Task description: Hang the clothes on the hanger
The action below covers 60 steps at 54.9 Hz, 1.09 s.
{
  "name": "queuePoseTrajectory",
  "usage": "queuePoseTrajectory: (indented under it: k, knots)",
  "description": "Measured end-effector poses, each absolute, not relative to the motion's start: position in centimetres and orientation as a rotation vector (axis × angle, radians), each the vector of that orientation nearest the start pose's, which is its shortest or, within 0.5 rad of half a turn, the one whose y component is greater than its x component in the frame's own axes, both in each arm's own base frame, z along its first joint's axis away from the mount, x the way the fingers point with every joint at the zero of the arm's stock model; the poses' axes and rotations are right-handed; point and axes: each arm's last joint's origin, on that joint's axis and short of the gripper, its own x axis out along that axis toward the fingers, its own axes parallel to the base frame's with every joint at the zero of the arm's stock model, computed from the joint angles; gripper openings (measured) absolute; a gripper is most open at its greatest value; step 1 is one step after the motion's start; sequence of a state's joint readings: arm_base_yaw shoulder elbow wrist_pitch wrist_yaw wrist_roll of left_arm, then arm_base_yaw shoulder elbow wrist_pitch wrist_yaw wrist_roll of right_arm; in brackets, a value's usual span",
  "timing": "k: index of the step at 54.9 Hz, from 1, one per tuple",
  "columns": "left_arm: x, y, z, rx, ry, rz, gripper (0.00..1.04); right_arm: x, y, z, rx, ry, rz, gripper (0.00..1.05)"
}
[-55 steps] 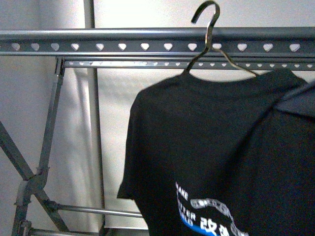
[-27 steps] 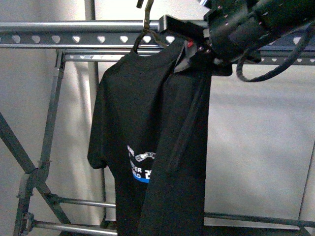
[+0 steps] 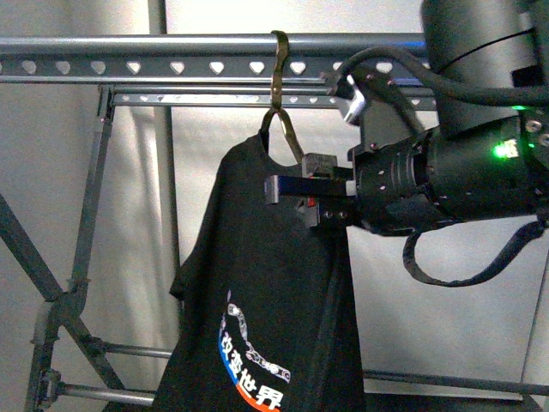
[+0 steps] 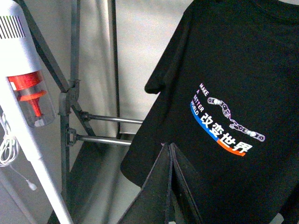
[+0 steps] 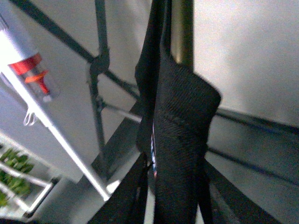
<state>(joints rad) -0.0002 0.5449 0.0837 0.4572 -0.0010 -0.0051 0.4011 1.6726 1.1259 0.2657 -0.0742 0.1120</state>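
Hanger (image 3: 280, 94) hooked over rack rail (image 3: 171, 45), T-shirt (image 3: 257, 283) hanging on it; right gripper (image 3: 287, 190) at shirt's 3 o'clock, clamped on its shoulder; left gripper's opening indeterminate.

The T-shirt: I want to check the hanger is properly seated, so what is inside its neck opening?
The hanger enters the T-shirt collar; only its hook, over the rack rail, neck and the upper part of its arms show. The rest of its arms and bottom bar are covered by fabric. The right gripper is at the shoulder.

Bulky black right arm (image 3: 463, 163) with rounded grey upper housing, glowing green indicator light (image 3: 498, 152), looping black cables (image 3: 429, 262), flat black gripper (image 3: 296, 193) fingers
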Motion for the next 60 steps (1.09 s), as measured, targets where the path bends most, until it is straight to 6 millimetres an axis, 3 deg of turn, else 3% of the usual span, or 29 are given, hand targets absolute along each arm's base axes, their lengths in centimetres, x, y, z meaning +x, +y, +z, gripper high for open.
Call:
queuePoseTrajectory:
  k: [4, 8, 12, 15, 17, 20, 24, 26, 30, 36, 49, 60]
  knots:
    - [13.3, 0.0, 18.2, -0.005, 0.002, 0.001, 0.04, 33.3, 13.8, 27.5, 0.020, 0.059, 0.376, 0.48]
    - [13.0, 0.0, 18.0, -0.005, 0.002, 0.001, 0.04, 30.3, 11.7, 30.3, 0.002, -0.268, 0.320, 0.62]
    - [12.7, 0.0, 17.8, -0.005, 0.002, 0.001, 0.04, 26.3, 8.9, 33.2, 0.041, -0.529, 0.244, 0.76]
    - [12.5, 0.0, 17.7, -0.004, 0.001, 0.001, 0.04, 22.9, 6.5, 34.1, 0.044, -0.605, 0.177, 0.88]
    - [12.3, 0.0, 17.6, -0.004, 0.000, 0.001, 0.04, 20.4, 4.7, 33.4, 0.039, -0.581, 0.141, 0.98]
    - [12.1, 0.0, 17.2, -0.003, -0.015, 0.001, 0.04, 17.5, 2.8, 31.1, 0.034, -0.478, 0.117, 0.97]
    - [12.0, 0.0, 17.3, -0.002, -0.019, 0.000, 0.04, 15.1, 2.1, 28.6, 0.013, -0.377, 0.106, 0.97]
    - [11.8, 0.0, 17.3, -0.002, -0.023, 0.001, 0.04, 12.7, 1.7, 27.1, 0.016, -0.257, 0.059, 0.90]
    - [11.5, 0.0, 17.3, -0.002, -0.022, 0.002, 0.04, 9.7, 0.8, 24.7, -0.004, -0.091, 0.039, 0.71]
    - [11.2, 0.0, 17.3, -0.002, -0.022, 0.001, 0.04, 9.9, 0.1, 21.6, -0.010, 0.014, -0.001, 0.47]
    - [10.8, 0.0, 17.2, -0.002, -0.022, 0.001, 0.04, 9.7, 0.0, 20.0, -0.010, -0.001, 0.004, 0.03]
    - [9.7, 0.0, 17.0, -0.002, -0.015, 0.001, 0.04, 9.8, 0.0, 18.8, -0.010, 0.005, 0.004, 0.02]
